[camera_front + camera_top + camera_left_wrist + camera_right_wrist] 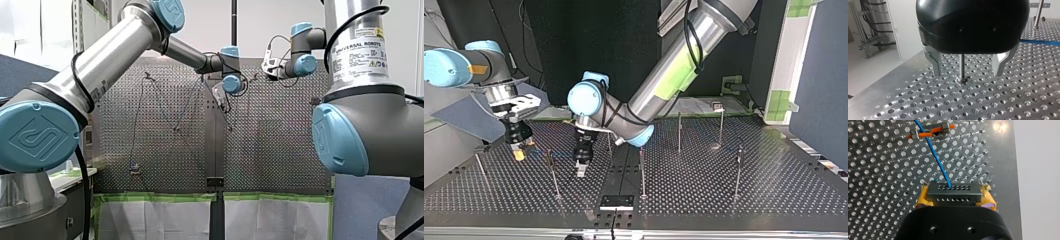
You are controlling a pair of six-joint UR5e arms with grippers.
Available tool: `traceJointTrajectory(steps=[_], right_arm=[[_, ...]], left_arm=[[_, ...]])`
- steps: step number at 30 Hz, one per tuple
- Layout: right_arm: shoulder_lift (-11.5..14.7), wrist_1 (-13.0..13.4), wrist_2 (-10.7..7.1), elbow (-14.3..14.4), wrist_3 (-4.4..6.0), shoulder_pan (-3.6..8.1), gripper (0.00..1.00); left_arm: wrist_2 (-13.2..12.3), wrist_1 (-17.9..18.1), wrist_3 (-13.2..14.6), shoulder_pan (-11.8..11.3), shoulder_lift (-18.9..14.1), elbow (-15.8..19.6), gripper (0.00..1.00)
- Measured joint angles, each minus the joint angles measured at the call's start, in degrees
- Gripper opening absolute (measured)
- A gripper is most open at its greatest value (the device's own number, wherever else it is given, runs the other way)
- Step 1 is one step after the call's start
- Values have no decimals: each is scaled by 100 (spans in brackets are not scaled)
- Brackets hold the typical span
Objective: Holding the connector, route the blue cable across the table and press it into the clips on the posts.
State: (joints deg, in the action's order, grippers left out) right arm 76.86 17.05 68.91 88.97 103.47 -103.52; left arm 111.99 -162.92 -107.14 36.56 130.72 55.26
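Observation:
In the right wrist view my right gripper is shut on a dark grey connector, gripped between yellow pads. The blue cable leaves the connector and runs ahead to a metal clip with an orange bar, crossing it. At the top view's left, my right gripper hangs high above the table. My left gripper is open, and its metal fingers are empty, with a thin post standing behind them. A stretch of blue cable lies beyond it.
Several thin upright posts stand on the perforated table, among them one between the two grippers and others toward the top view's right. A black plate sits at the table's near edge in that view.

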Motion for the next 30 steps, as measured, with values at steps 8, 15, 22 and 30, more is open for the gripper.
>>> traceJointTrajectory(steps=[8,15,22,30], right_arm=[[0,0,0,0,0,-1,0],[0,0,0,1,0,0,0],[0,0,0,0,0,0,0],[0,0,1,1,0,0,0]], left_arm=[[7,22,1,-28,1,-40,100],[12,34,1,-46,1,-62,100],[14,43,1,-55,1,-77,100],[17,49,1,-60,1,-88,100]])
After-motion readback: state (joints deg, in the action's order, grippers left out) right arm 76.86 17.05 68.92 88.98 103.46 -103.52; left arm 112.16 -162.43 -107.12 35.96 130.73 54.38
